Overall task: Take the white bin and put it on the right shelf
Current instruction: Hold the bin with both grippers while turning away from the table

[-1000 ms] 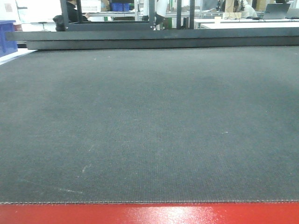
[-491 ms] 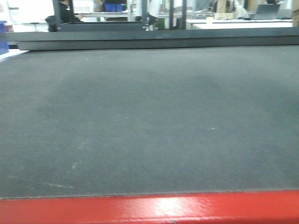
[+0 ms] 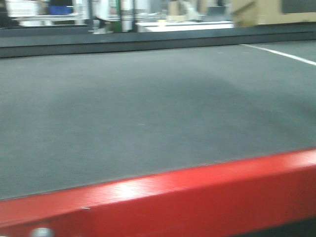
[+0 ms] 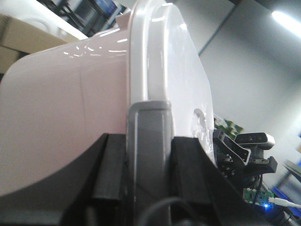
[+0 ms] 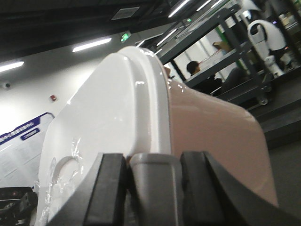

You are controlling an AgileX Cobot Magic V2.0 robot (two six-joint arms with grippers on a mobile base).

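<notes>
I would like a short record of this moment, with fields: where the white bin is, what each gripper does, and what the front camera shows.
white bin: close before both wrist cameras, lid on
left gripper: set against the lid's rim; open or shut cannot be told
right gripper: the same, at the rim on its own side
front view: red table rail and dark mat, blurred; the bin is not in it
right shelf: not made out in any view
</notes>
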